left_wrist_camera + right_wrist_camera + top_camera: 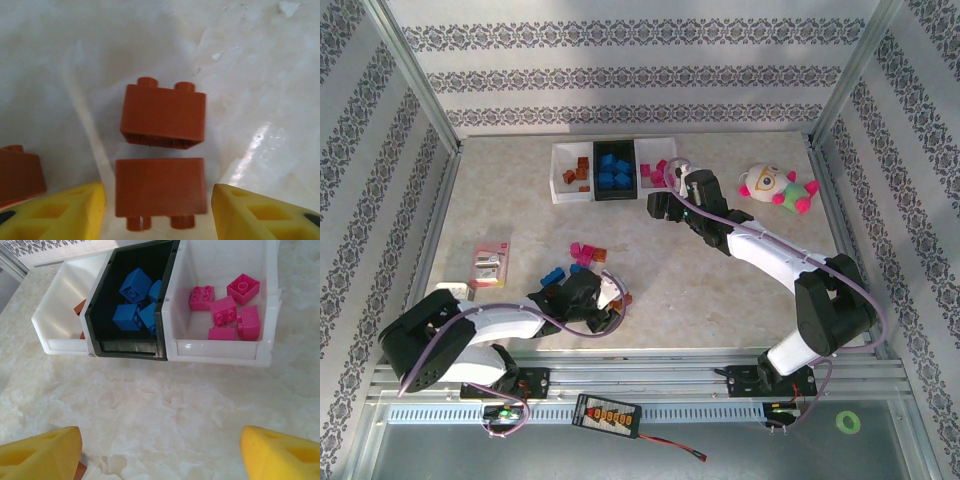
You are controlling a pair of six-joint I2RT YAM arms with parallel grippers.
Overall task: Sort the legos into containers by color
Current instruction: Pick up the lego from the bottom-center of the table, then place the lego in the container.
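Marble-look table (720, 290): I am logging loose legos (583, 251) nearest the left gripper (610, 300). Left wrist: its half-open jaws are straddling an orange-brown brick (160, 187), long axis finger-to-finger, untouched. Right wrist: the right gripper (160, 450) is hanging wide, empty, facing the containers (220, 347).

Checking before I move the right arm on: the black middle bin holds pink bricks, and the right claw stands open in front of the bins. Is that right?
Not quite: the black middle bin holds blue bricks, not pink, as the right wrist view shows. The pink bricks lie in the white bin beside it. The right claw does stand open in front of the bins.
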